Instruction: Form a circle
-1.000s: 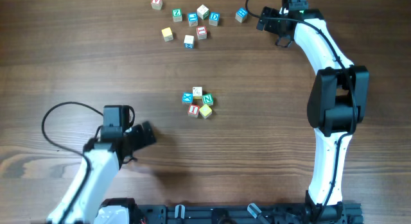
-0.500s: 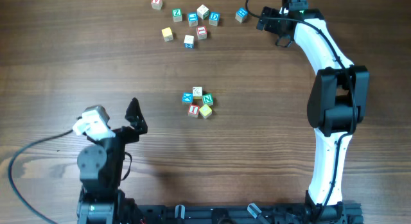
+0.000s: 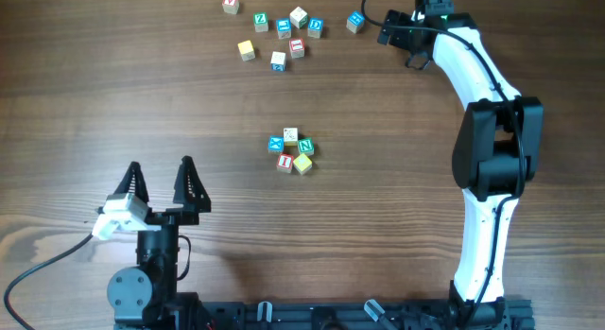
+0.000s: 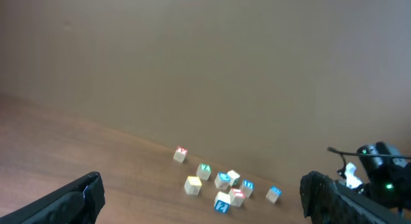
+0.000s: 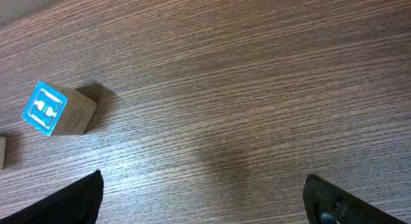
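While left end effector [image 3: 160,166] gapes empty, circle [image 3: 292,150] lies well apart.

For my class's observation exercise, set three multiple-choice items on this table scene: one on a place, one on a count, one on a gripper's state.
1. Where is the tight ring of small multicoloured wooden letter cubes?
A) at the far edge
B) near the middle of the brown wooden table
C) at the near edge

2. How many cubes form that ring?
A) three
B) five
C) eight

3. How does the left gripper stand?
A) shut on a cube
B) shut, empty
C) open, empty

Answers:
1 B: it lies mid-table, apart from the loose scattered cubes at the far side.
2 B: the overhead view shows five.
3 C: its fingers are spread with nothing between them.
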`<state>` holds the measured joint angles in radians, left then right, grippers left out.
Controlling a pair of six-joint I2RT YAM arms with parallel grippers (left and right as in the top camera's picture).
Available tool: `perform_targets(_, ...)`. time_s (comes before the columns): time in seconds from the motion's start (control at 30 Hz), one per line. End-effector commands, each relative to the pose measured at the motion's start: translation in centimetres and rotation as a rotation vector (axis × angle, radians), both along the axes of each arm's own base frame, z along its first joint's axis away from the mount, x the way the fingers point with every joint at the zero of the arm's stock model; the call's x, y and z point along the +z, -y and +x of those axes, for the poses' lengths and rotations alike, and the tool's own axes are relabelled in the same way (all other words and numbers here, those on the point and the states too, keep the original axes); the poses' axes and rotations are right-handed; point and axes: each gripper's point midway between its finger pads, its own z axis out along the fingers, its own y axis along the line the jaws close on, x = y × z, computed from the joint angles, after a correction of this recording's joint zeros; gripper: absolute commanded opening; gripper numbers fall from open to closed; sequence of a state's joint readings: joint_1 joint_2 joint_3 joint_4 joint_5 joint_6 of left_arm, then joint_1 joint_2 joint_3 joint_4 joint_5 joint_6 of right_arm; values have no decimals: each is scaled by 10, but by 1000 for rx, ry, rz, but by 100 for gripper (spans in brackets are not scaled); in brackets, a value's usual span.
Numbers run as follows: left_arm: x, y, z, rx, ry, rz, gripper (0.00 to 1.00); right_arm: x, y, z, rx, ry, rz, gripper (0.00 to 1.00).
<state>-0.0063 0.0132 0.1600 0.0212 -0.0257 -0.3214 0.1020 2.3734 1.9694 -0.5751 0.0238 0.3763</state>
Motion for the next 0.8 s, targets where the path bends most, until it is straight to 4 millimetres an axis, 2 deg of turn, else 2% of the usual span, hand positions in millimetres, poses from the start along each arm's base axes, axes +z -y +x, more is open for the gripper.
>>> perform_targets(0.0, -3, -1, 0, 6, 4, -5, 100, -14, 2, -1, 3, -21, -15, 100)
perform_targets(0.13, -15, -1, 4, 6, -18, -5, 100, -14, 2, -1, 3, -21, -15, 100)
perform_targets(0.43, -69, -1, 15, 6, -128, -5, 100, -13, 1, -1, 3, -20, -15, 100)
perform_targets(0.57, -82, -1, 15, 6, -181, -4, 100, -14, 2, -1, 3, -21, -15, 100)
perform_targets(0.63, -97, -1, 14, 5, -243, -3, 100, -14, 1, -1, 3, -21, -15, 100)
perform_targets(0.77, -95, -1, 14, 2, -237, -3, 100, -14, 1, -1, 3, -21, -15, 100)
